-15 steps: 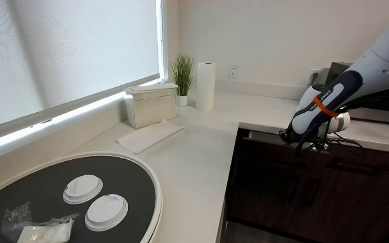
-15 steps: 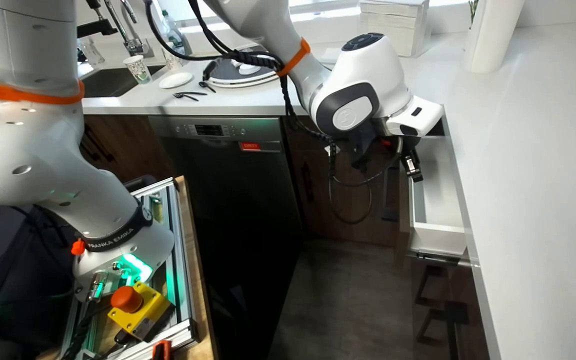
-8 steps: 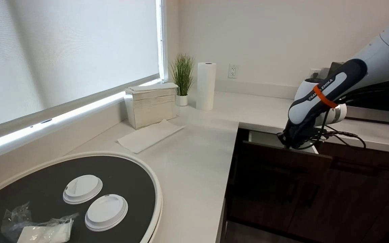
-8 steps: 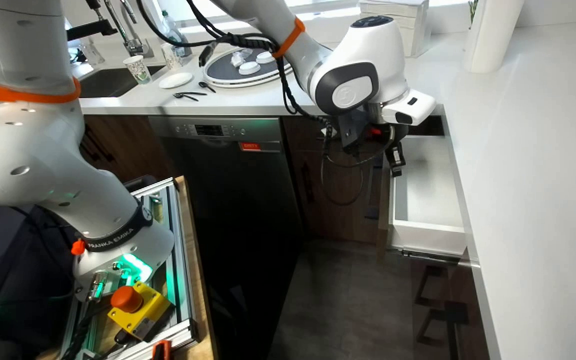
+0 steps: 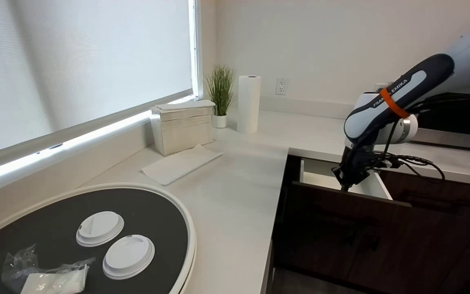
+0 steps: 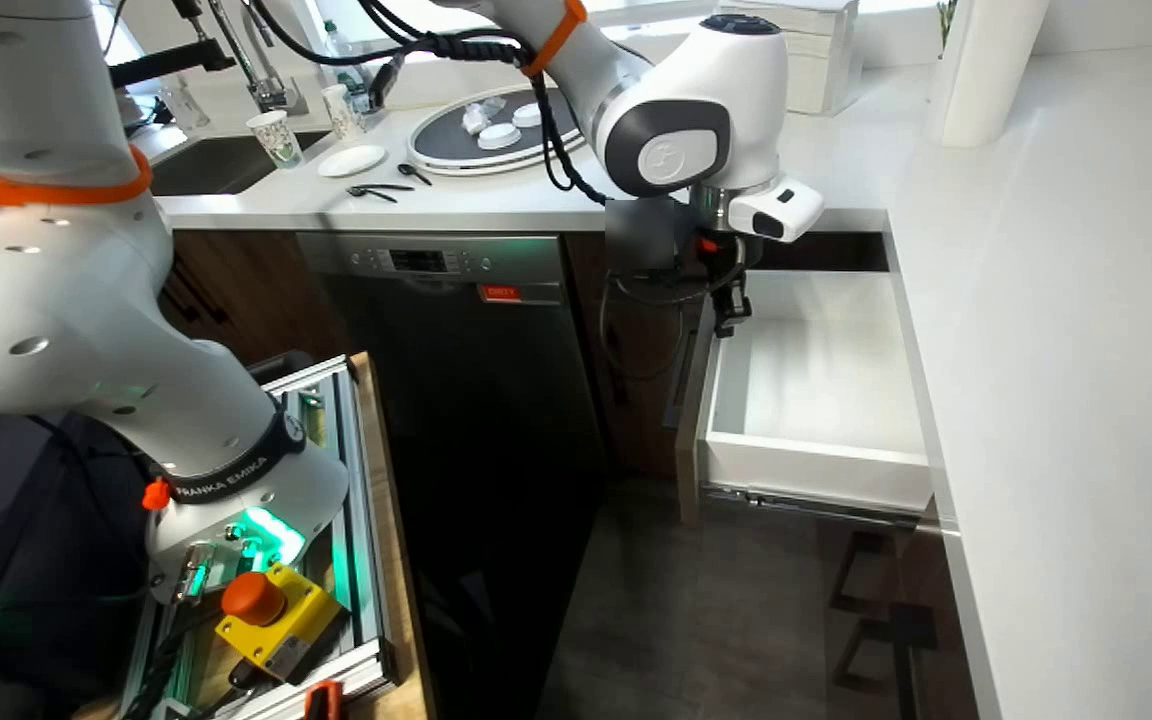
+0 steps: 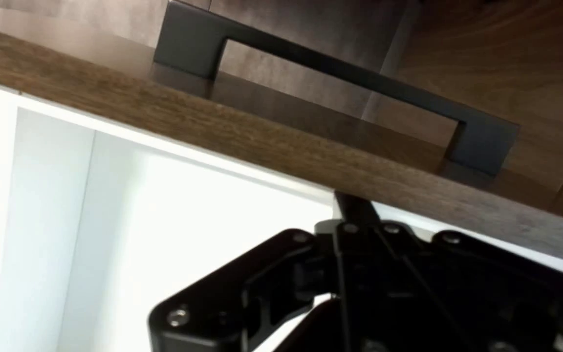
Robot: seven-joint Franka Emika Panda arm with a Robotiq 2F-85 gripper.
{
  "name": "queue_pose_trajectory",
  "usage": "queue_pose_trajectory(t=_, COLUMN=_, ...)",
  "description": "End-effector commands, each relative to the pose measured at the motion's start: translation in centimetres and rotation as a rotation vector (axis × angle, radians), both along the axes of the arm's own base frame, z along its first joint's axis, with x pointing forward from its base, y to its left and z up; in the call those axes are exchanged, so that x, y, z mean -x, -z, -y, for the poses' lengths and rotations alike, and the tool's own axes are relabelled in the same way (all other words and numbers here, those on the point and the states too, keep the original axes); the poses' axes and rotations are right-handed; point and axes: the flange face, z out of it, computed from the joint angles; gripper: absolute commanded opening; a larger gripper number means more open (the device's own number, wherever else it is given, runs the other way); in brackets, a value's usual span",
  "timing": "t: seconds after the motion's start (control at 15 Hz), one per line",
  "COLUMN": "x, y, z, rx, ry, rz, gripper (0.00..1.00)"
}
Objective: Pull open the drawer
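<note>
The drawer stands well out from under the counter. Its dark brown front panel shows in an exterior view [image 5: 341, 204], and its whitish inner box [image 6: 816, 468] shows in an exterior view. The wrist view shows the panel's brown top edge [image 7: 262, 142] and a dark bar handle [image 7: 340, 68] on its outer face. My gripper [image 5: 345, 188] points down inside the drawer, just behind the front panel; it also shows in an exterior view [image 6: 726, 328]. In the wrist view its fingers [image 7: 355, 203] are together with nothing between them, against the panel's inner side. The fingertips are partly hidden.
The white counter [image 6: 1066, 350] overhangs the drawer's back. A dishwasher [image 6: 456, 360] and dark cabinet doors [image 5: 414, 245] stand close by. A round tray with lids [image 5: 153, 200], a paper towel roll [image 5: 249, 104] and a paper stack [image 5: 186, 130] are on the counter.
The drawer has slid steadily farther out from the counter. The arm and gripper have moved with its front panel, away from the counter, toward the dishwasher side.
</note>
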Motion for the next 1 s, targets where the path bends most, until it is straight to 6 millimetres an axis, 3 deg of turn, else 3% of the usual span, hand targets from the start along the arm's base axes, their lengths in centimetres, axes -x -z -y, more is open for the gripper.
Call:
queue_pose_trajectory(t=0.0, x=2.3, y=0.1, z=-1.5, rx=-0.112, ry=-0.004, rz=-0.080, gripper=0.00)
queue_pose_trajectory(t=0.53, x=4.1, y=-0.7, z=-1.9, rx=-0.247, ry=0.036, rz=-0.161, gripper=0.00)
queue_pose_trajectory(t=0.67, x=4.0, y=-2.2, z=-1.2, rx=-0.179, ry=0.064, rz=-0.098, gripper=0.00)
queue_pose_trajectory(t=0.93, x=3.9, y=-8.1, z=0.0, rx=-0.060, ry=0.038, rz=0.108, gripper=0.00)
